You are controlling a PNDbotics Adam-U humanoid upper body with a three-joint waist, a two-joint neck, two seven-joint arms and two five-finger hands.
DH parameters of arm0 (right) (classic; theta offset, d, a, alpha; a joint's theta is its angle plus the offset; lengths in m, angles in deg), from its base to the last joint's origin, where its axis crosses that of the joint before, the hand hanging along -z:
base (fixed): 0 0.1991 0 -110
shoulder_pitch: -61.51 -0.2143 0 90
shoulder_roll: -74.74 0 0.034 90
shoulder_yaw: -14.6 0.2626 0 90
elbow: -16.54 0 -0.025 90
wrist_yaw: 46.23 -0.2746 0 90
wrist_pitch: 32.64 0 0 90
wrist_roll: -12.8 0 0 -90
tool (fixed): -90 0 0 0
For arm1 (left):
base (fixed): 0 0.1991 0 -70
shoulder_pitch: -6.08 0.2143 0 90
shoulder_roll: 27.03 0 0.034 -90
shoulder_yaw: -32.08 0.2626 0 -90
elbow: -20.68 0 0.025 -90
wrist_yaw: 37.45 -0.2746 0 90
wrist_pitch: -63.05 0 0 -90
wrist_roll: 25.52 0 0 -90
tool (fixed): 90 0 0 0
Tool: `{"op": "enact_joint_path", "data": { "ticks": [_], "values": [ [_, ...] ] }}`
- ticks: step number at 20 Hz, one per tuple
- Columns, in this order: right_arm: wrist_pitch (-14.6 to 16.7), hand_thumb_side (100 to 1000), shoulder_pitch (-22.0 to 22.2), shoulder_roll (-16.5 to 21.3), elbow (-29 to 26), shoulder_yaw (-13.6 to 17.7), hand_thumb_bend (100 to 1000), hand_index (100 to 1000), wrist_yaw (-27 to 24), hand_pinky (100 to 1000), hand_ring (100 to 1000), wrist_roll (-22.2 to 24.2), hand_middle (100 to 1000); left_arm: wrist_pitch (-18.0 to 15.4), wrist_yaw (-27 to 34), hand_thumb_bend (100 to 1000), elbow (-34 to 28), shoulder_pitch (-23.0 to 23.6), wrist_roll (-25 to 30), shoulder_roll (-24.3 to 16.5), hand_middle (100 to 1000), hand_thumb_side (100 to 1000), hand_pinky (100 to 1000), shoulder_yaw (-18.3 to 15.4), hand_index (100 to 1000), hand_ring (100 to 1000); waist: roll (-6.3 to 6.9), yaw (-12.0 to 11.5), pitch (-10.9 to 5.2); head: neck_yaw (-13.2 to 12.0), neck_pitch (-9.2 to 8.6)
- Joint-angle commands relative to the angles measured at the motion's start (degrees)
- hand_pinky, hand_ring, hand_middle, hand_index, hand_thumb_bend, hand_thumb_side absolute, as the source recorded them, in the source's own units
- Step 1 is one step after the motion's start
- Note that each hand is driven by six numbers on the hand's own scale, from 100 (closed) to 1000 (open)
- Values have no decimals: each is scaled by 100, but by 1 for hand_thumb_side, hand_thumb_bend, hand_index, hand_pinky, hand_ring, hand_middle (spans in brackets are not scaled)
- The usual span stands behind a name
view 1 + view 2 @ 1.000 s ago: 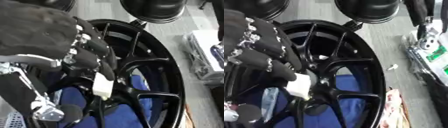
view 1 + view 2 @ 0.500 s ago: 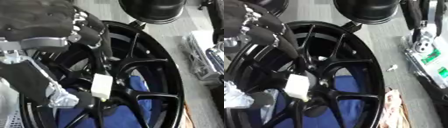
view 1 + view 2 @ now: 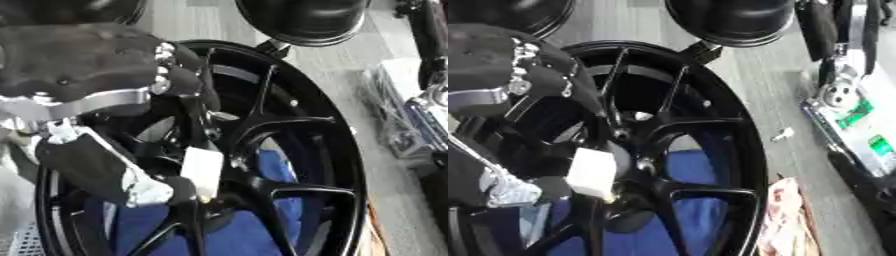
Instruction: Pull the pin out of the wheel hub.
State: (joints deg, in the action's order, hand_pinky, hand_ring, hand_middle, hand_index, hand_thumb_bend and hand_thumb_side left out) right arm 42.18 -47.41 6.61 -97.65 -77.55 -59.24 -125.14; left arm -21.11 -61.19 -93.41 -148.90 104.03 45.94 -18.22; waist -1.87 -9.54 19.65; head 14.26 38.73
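Now the left hand is still over the spokes, fingers curled, holding nothing I can see. White block remains at the hub; pin itself unclear, likely unpulled.

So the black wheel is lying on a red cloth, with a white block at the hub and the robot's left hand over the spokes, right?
Not quite: the cloth under the black wheel is blue, not red, as the left eye view shows through the spokes. The rest stands: a white block sits at the hub, and the robot's left hand is over the spokes.
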Motion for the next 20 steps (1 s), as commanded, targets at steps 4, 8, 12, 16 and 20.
{"op": "enact_joint_path", "data": {
  "ticks": [4, 8, 12, 16, 20],
  "values": [
    [-85, 656, -41, 59, -40, 27, 100, 683, 42, 663, 647, -138, 550, 241, 52, 444, -50, 8, 308, 0, 757, 582, 864, -80, 818, 796, 0, 9, -71, -9, 37],
    [-67, 657, -49, 37, -40, 19, 100, 682, 42, 664, 647, -130, 550, 342, -74, 444, -50, 65, 350, 41, 756, 585, 864, -93, 816, 795, -11, 10, -58, -19, 43],
    [-60, 660, -58, 25, -40, 18, 100, 682, 36, 664, 647, -131, 551, 404, -129, 435, -50, 133, 416, 73, 747, 590, 862, -49, 818, 786, -26, 17, -37, -37, 61],
    [-47, 662, -72, 0, -40, 17, 100, 682, 24, 664, 647, -138, 551, 528, -157, 421, -50, 238, 612, 129, 747, 570, 865, -29, 819, 785, -39, 25, -10, -59, 74],
    [-32, 665, -84, -19, -40, 6, 100, 681, 5, 664, 647, -140, 551, 621, -194, 424, -50, 275, 687, 205, 754, 577, 867, -15, 820, 788, -50, 34, 12, -74, 72]
  ]
}}
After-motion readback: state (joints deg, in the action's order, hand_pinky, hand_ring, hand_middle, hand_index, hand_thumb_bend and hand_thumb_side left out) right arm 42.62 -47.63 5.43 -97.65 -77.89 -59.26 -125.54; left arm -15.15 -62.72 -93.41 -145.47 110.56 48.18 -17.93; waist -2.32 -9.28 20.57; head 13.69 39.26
